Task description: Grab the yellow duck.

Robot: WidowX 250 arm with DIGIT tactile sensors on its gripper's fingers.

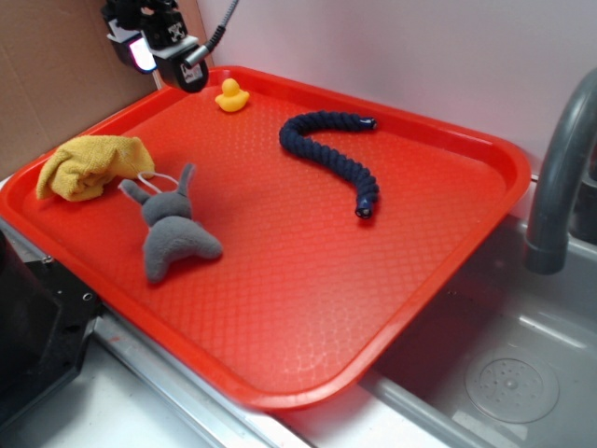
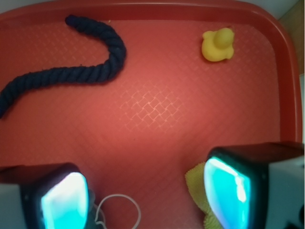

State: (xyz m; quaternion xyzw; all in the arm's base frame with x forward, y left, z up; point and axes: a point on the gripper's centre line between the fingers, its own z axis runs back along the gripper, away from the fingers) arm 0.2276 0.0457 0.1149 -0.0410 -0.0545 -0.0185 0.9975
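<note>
With its fingers spread wide and empty, the black gripper (image 1: pixel 170 49) hung at upper left while the tiny yellow rubber duck (image 1: pixel 231 96) sat by the red plastic tray's (image 1: pixel 485 149) far rim, where a misjudged close could have squirted the smooth toy against that wall.

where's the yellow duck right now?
Exterior view: the yellow duck sits at the far edge of the red tray, just right of the gripper, left of the blue rope. Wrist view: upper right, untouched.
</note>
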